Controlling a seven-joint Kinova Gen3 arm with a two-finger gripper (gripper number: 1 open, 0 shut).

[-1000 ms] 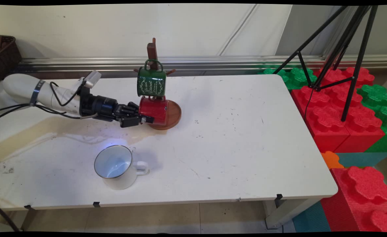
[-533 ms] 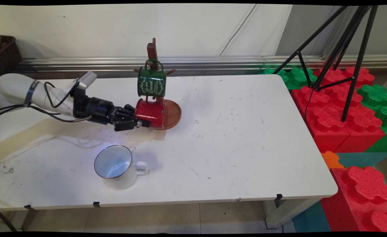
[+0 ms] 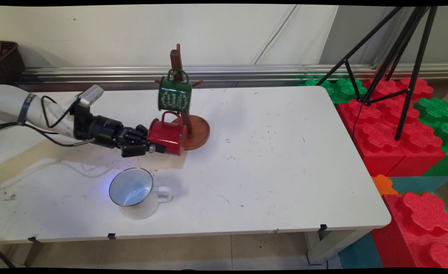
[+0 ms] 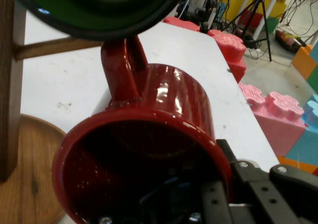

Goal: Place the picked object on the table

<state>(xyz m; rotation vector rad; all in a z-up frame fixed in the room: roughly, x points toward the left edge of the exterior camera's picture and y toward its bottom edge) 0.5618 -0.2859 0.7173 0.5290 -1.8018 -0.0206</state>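
While the gripper (image 3: pixel 162 147) holds the red mug (image 3: pixel 167 134) on its side, fingers clamped on its rim, one inside, mug just beside the wooden rack (image 3: pixel 193 131), under the hanging green mug (image 3: pixel 174 96), white mug (image 3: pixel 134 192) nearer on the surface (image 3: pixel 269 167).

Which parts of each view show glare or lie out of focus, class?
Main view: the white mug casts a soft shadow to its right, and the red mug in the claw shows small highlights. Hand view: white glare streaks the red mug's side, and the green mug at the top edge is blurred.
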